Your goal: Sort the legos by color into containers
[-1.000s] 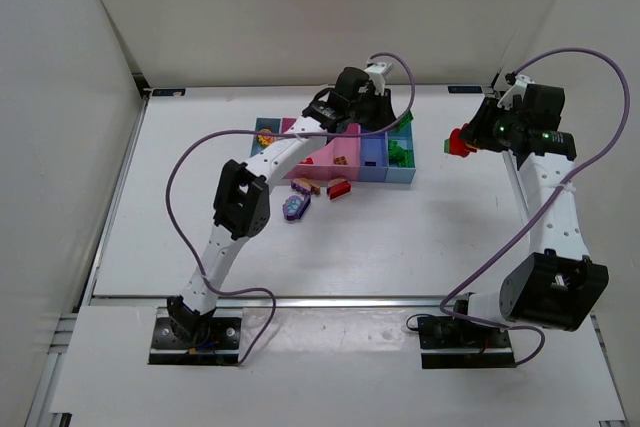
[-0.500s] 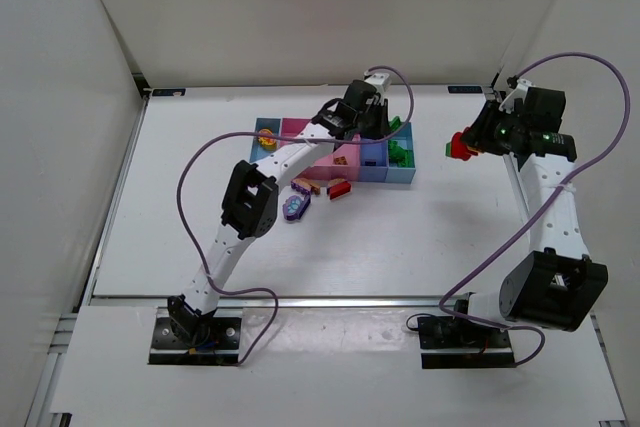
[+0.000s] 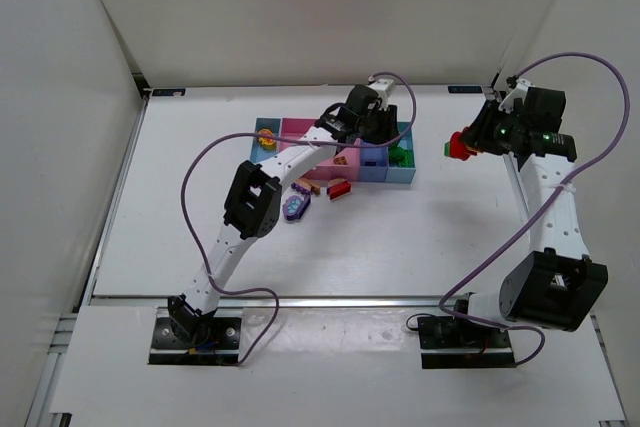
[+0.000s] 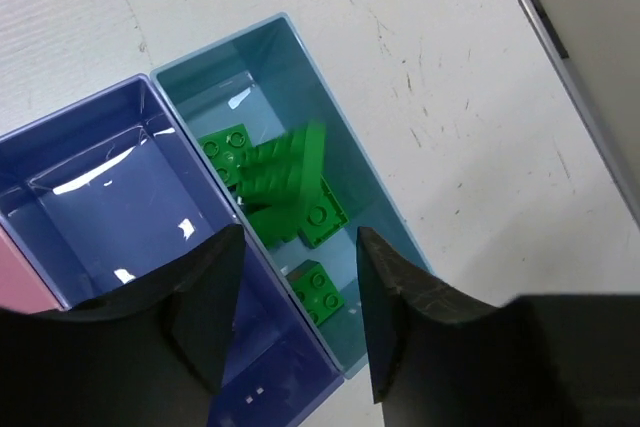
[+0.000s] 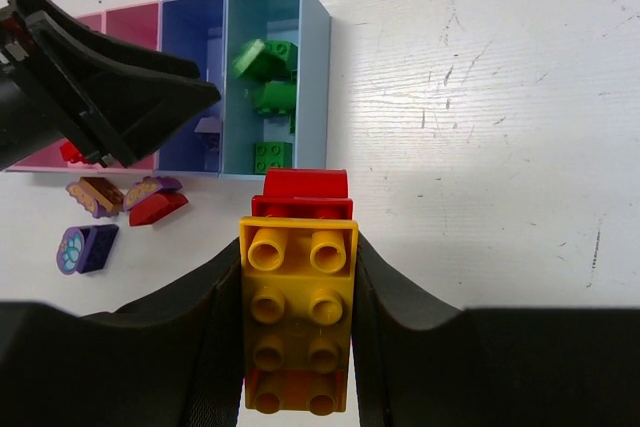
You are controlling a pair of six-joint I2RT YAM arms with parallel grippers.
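My left gripper is open and empty, and hangs over the right end of the row of containers. In the left wrist view its fingers frame the wall between the blue bin and the light blue bin. That bin holds several green legos, one of them blurred. My right gripper is shut on a yellow brick stacked on a red piece, held above the table right of the bins.
Loose pieces lie on the table in front of the bins: a purple one, a red one and a brown-orange one. An orange-yellow piece sits in the leftmost bin. White walls enclose the table.
My left gripper has moved down over the blue and light blue bins. A green piece shows blurred in the light blue bin. The right arm has not moved.
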